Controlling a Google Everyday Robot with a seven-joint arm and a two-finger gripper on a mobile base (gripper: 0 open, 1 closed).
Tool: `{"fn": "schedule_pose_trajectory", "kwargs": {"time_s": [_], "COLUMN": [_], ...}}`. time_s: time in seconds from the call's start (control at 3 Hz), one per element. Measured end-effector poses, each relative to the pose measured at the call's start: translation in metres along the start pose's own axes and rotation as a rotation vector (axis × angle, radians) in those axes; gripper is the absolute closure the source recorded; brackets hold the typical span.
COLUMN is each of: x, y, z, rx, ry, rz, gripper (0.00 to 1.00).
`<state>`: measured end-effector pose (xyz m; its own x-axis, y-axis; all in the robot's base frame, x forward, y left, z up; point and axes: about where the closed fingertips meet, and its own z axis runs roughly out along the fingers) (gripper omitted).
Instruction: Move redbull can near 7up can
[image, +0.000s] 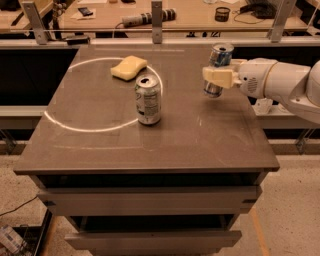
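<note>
here we see the gripper (216, 76) out over the far right part of the table (200, 145), its pale fingers (222, 76) clenched around the middle of the redbull can (221, 53). the slim blue-and-silver can is nearly upright in that grasp, leaning slightly, with its silver top showing above the fingers and its lower end below them. its base hangs clear above the tabletop. the white arm (280, 82) comes in from the right edge of the view, roughly level with the can.

the 7up can (148, 99) stands upright near the middle of the table, its top opened and its white fine-print panel facing us. it is to the left of the redbull can and a little nearer to us, the two apart with bare tabletop between them. a thin white ring (80, 126) is marked on the left half of the table, and the 7up can sits on its right edge. a yellow sponge (129, 67) lies flat by the far arc of the ring, behind the 7up can and apart from it.

under the tabletop we see two drawer fronts (150, 200). behind the table runs a wooden bench (195, 17) carrying small items that we cannot make out.
</note>
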<state>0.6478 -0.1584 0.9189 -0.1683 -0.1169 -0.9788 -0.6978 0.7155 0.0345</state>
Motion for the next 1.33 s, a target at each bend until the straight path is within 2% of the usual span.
{"fn": "schedule_pose_trajectory", "kwargs": {"time_s": [0.33, 0.67, 1.0, 1.33], "x": [0.003, 0.003, 0.010, 0.017], "y": [0.052, 0.090, 0.117, 0.128], "z": [-0.015, -0.020, -0.011, 0.003], "rx": [-0.085, -0.152, -0.212, -0.238], "ry": [0.011, 0.002, -0.016, -0.047], "rz": [-0.035, -0.075, -0.111, -0.138], "gripper": [1.00, 1.00, 1.00, 1.00]}}
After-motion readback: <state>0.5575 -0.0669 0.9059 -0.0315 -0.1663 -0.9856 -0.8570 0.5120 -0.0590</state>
